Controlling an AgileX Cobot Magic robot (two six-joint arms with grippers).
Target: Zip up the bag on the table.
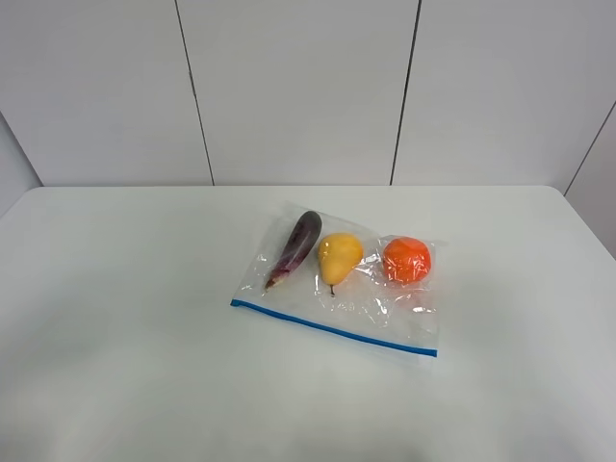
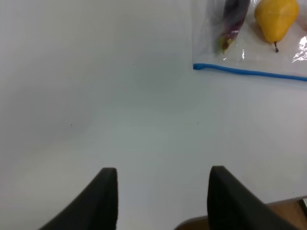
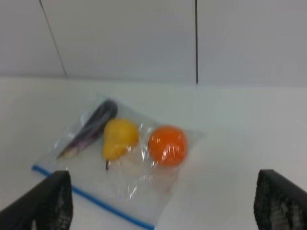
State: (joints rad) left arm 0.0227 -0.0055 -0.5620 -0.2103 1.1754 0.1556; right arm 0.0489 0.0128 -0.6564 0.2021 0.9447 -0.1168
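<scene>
— So, where do you have the bag [image 1: 337, 294] right now?

— You have it lying flat on the table [image 1: 115, 318], about midway between the left and right edges, a little toward the right. Its blue zipper strip [image 1: 332, 327] is the edge facing the near edge of the table, running slantwise. Through the clear plastic you can see an eggplant [image 1: 295, 248], a yellow pear [image 1: 338, 256] and an orange [image 1: 406, 259], side by side toward the far side of the bag.

— And your left gripper [image 2: 163, 191], how does it sit to the bag?

— Its two dark fingers are spread wide over bare tabletop near the table's near edge, holding nothing. In the left wrist view the bag's corner and the end of the blue strip [image 2: 249, 72] lie well ahead of the fingertips and off to one side, well apart from them. The eggplant tip [image 2: 230, 28] and the pear [image 2: 276, 19] show just past the strip.

— Your right gripper [image 3: 163, 201]?

— Also spread wide and empty. In the right wrist view the fingers [image 3: 48, 201] stand at either side, and the bag [image 3: 120, 158] lies between and beyond them, not touching either. The view is a bit blurred. Neither arm shows in the high camera.
</scene>
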